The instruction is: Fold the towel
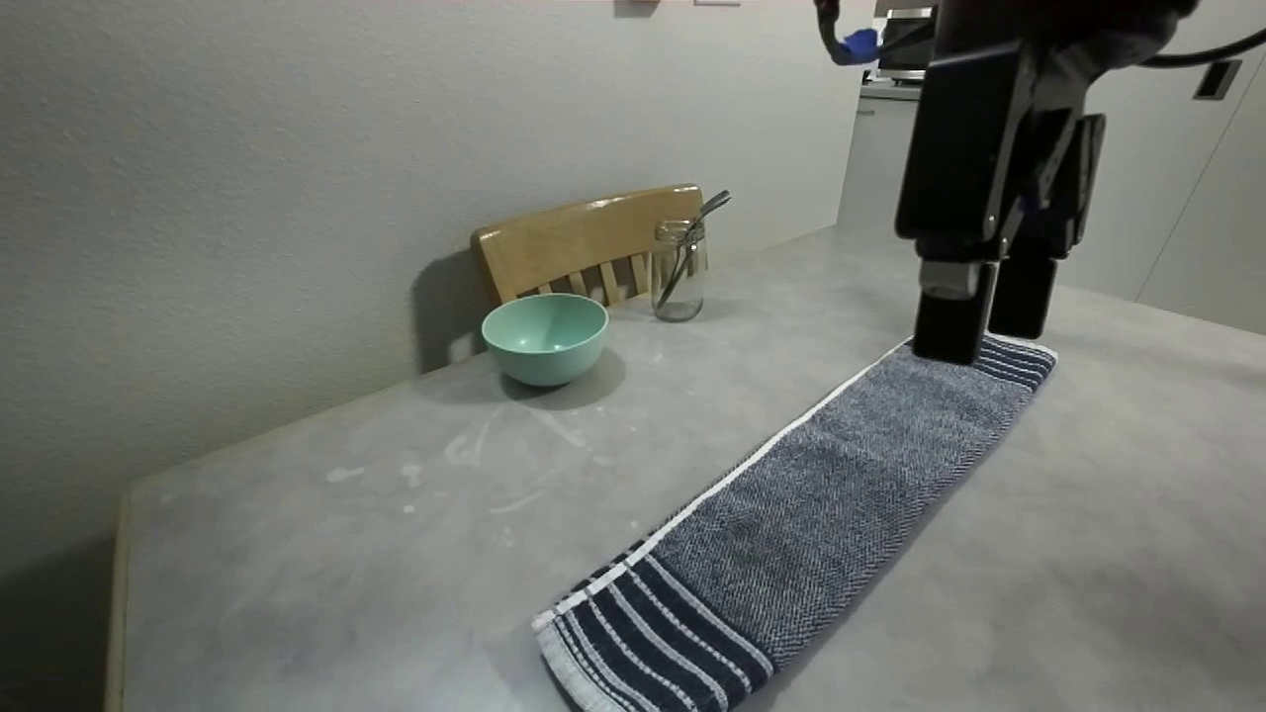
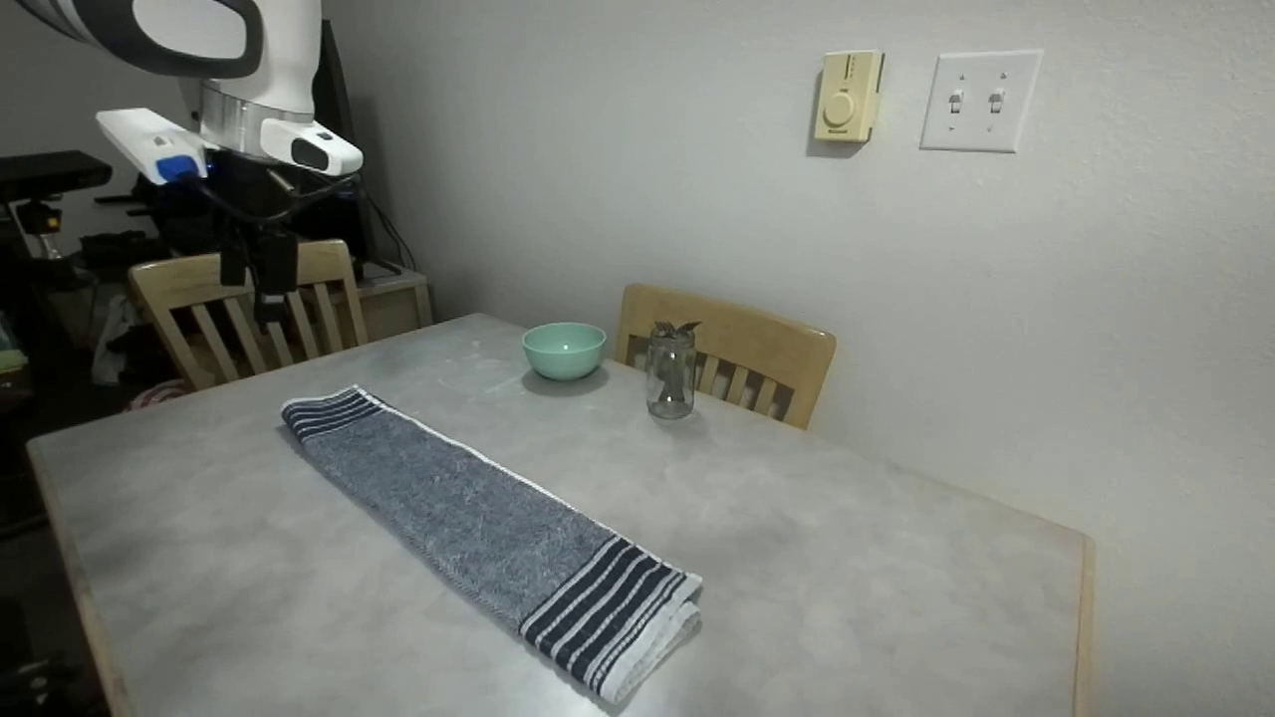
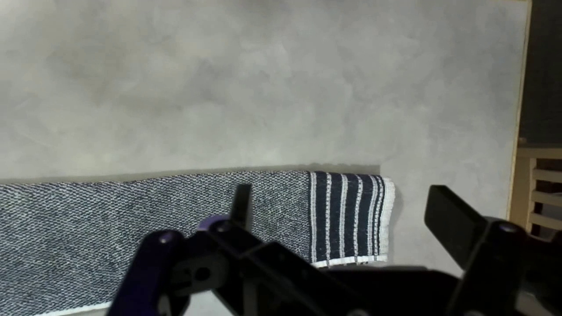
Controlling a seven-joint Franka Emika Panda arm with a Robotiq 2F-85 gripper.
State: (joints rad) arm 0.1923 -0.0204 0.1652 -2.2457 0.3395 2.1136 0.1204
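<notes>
The grey-blue towel point(image 1: 821, 494) lies flat as a long narrow strip on the table, with navy and white striped bands at both short ends. It also shows in an exterior view point(image 2: 468, 508), where layered white edges show at its near end, and in the wrist view point(image 3: 276, 202). My gripper point(image 1: 986, 311) is open and empty, above one striped end and apart from the cloth. It also shows high over the towel's far end in an exterior view point(image 2: 252, 289). In the wrist view the gripper point(image 3: 340, 195) has its fingers wide apart, with the striped end between them in the picture.
A teal bowl point(image 1: 546, 341) and a glass jar point(image 1: 678, 282) with utensils stand on the table near the wall, beside a wooden chair point(image 1: 584, 237). Another wooden chair point(image 2: 244, 309) stands behind the table's far edge. The table edge point(image 3: 520, 105) shows in the wrist view.
</notes>
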